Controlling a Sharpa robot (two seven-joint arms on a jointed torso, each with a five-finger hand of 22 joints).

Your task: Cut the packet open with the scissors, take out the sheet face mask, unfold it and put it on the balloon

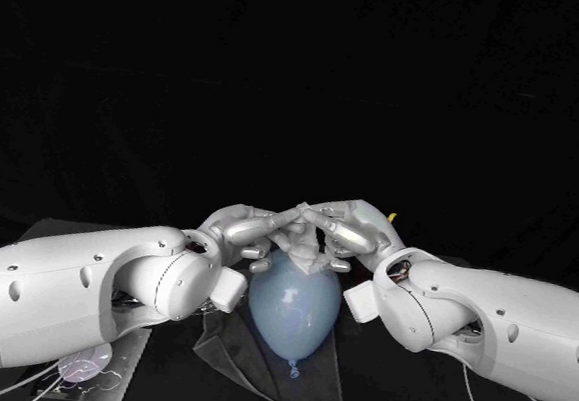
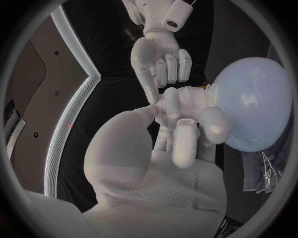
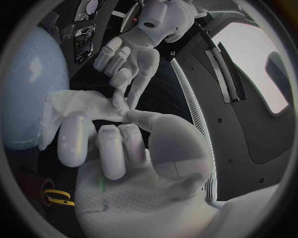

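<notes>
A pale blue balloon (image 1: pixel 290 307) lies on the table in front of me, its knot toward me. Over its far end both hands meet on a folded white sheet mask (image 1: pixel 301 246). My left hand (image 1: pixel 245 227) grips the mask from the left. My right hand (image 1: pixel 354 228) pinches it from the right. In the left wrist view the mask (image 2: pixel 186 98) sits bunched between my left hand (image 2: pixel 180 131) and my right hand (image 2: pixel 163 62), against the balloon (image 2: pixel 255 104). The right wrist view shows the mask (image 3: pixel 81 105) draped from my right hand (image 3: pixel 114 144) onto the balloon (image 3: pixel 31 84), with my left hand (image 3: pixel 130 57) touching it.
A dark grey cloth (image 1: pixel 246 361) lies under the balloon. A printed packet piece (image 1: pixel 88 370) rests under my left arm near the table's front left. A yellow scissors handle (image 3: pixel 59 196) lies by my right hand, and shows as a yellow tip (image 1: pixel 392 216) behind it.
</notes>
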